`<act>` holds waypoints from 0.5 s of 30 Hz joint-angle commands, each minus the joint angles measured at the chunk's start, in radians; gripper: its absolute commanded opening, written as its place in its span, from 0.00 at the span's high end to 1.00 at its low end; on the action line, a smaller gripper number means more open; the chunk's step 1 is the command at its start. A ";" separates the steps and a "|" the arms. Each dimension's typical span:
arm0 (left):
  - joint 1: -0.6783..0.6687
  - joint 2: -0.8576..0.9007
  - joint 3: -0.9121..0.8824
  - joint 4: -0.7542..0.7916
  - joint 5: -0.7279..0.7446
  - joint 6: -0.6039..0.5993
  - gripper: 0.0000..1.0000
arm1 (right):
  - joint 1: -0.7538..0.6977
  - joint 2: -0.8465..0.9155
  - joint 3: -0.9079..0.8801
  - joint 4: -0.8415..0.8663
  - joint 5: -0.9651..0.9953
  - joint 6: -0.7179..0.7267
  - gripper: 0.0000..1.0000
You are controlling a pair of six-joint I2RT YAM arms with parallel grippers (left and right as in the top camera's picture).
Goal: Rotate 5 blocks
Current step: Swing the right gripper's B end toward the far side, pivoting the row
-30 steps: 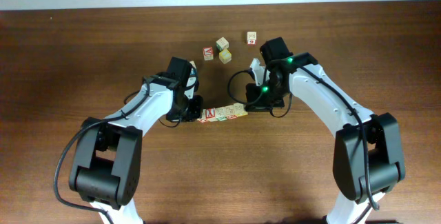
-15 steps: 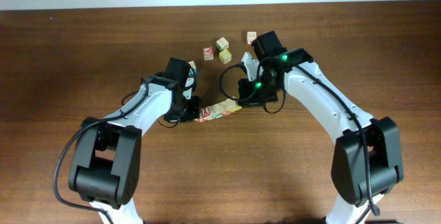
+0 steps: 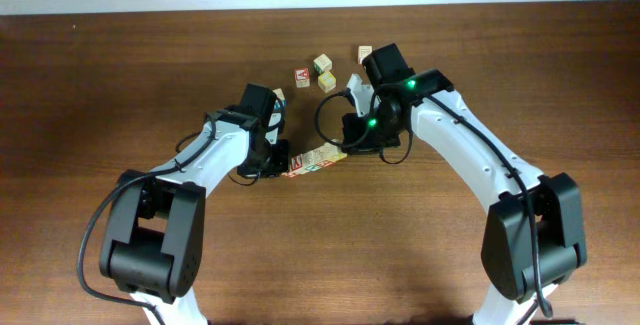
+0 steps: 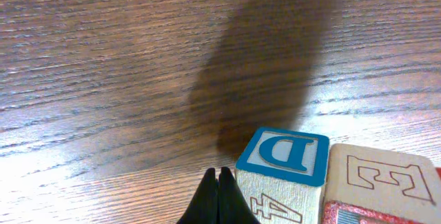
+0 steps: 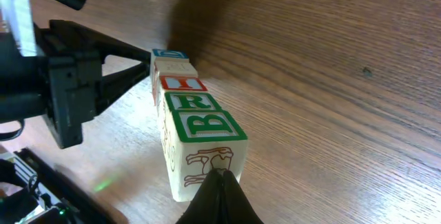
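The blocks lie in one touching row at the table's middle, slanted with its right end farther back. In the right wrist view the row starts with a green B block, then a green R block and a red-bordered block. A blue-bordered D cube ends the row on the left, next to an E block. My left gripper is shut, its tips beside the D cube. My right gripper is shut, its tips against the B block's end face.
Several loose cubes sit behind the row: a red-marked cube, two pale cubes and one cube beside the right arm. The left arm's black gripper body stands close at the row's far end in the right wrist view.
My right gripper has moved left and toward the back, and the row's right end has swung back with it. The left gripper has stayed at the row's left end.
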 commanded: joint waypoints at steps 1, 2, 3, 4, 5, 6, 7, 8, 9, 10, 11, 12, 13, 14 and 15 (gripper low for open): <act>-0.039 -0.002 0.004 0.020 0.181 -0.002 1.00 | 0.063 0.007 0.011 0.018 -0.103 0.005 0.96; -0.039 -0.002 0.004 0.020 0.181 -0.002 1.00 | 0.064 0.007 0.011 0.018 -0.103 0.005 0.96; -0.039 -0.002 0.004 0.020 0.181 -0.002 1.00 | 0.064 0.007 0.011 0.019 -0.103 0.010 0.96; -0.039 -0.002 0.004 0.020 0.181 -0.002 1.00 | 0.064 0.007 0.011 0.018 -0.103 0.012 0.96; -0.039 -0.002 0.004 0.020 0.181 -0.002 1.00 | 0.064 0.007 0.011 0.018 -0.103 0.012 0.96; -0.039 -0.002 0.004 0.020 0.181 -0.002 1.00 | 0.064 0.007 0.011 0.018 -0.103 0.012 0.96; -0.039 -0.002 0.004 0.020 0.181 -0.002 1.00 | 0.064 0.007 0.011 0.018 -0.103 0.012 0.96; -0.039 -0.002 0.004 0.020 0.181 -0.002 1.00 | 0.064 0.007 0.011 0.019 -0.103 0.012 0.96; -0.039 -0.002 0.004 0.020 0.181 -0.002 1.00 | 0.064 0.007 0.011 0.018 -0.103 0.012 0.96; -0.039 -0.002 0.004 0.020 0.181 -0.002 1.00 | 0.065 0.007 0.011 0.019 -0.103 0.013 0.96; -0.039 -0.002 0.004 0.020 0.181 -0.002 1.00 | 0.069 0.007 0.011 0.020 -0.103 0.016 0.96; -0.039 -0.002 0.004 0.020 0.181 -0.002 1.00 | 0.072 0.007 0.011 0.023 -0.103 0.020 0.96; -0.039 -0.002 0.004 0.020 0.181 -0.002 1.00 | 0.077 0.007 0.011 0.027 -0.103 0.022 0.96; -0.039 -0.002 0.004 0.020 0.181 -0.002 1.00 | 0.079 0.007 0.011 0.030 -0.103 0.024 0.96; -0.039 -0.002 0.004 0.020 0.181 -0.002 1.00 | 0.082 0.007 0.011 0.033 -0.102 0.032 0.96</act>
